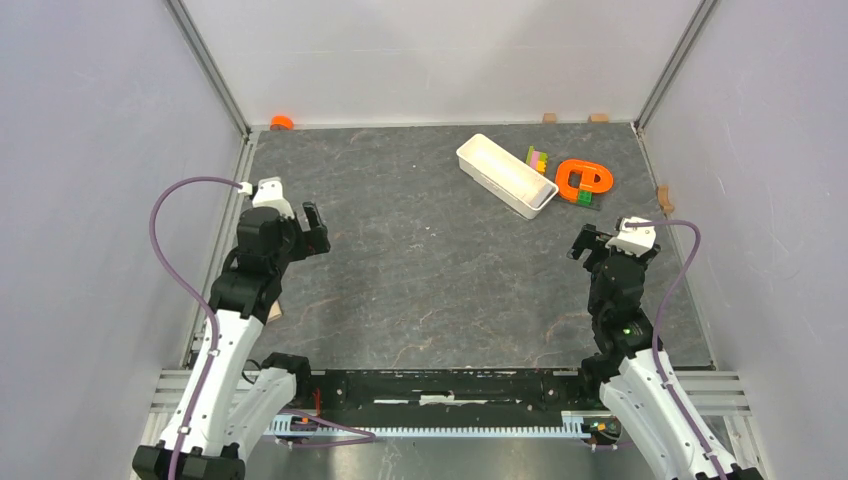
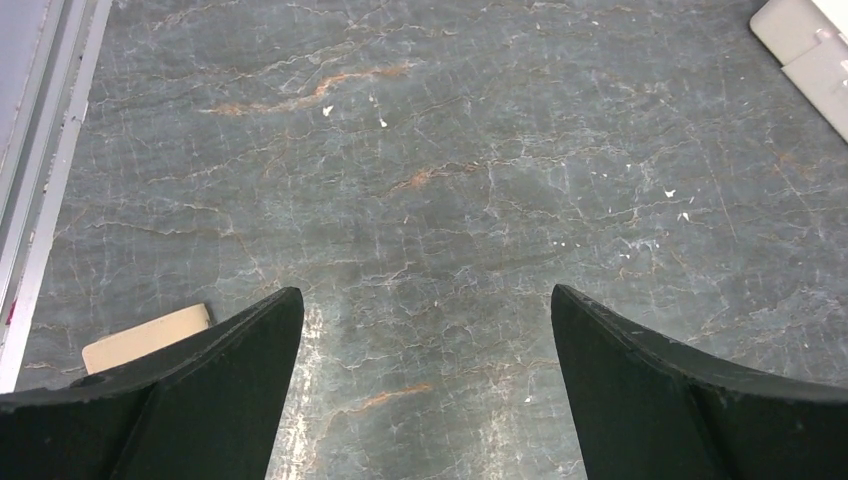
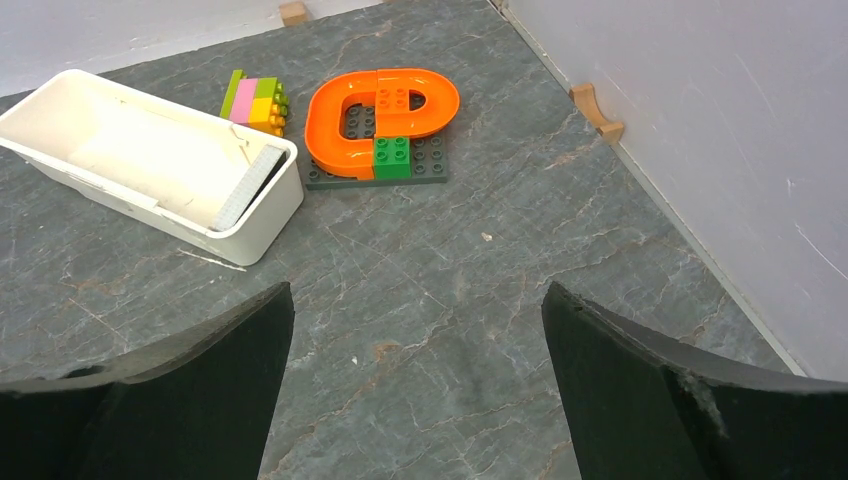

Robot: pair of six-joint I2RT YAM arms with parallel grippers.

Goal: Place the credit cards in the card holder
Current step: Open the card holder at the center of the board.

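My left gripper (image 2: 425, 295) and right gripper (image 3: 417, 290) hang wide open, empty; with no cards in view, I risk grabbing the white tray (image 3: 130, 200), not the half-hidden tan piece (image 2: 140, 340).

we see a dark marbled table (image 1: 430, 270). far right on it lie a long white tray (image 3: 270, 205), coloured bricks (image 3: 255, 103) just beside it, and an orange track (image 3: 335, 140) on a dark baseplate (image 3: 430, 160); a flat tan piece (image 2: 145, 338) sits near the left edge.
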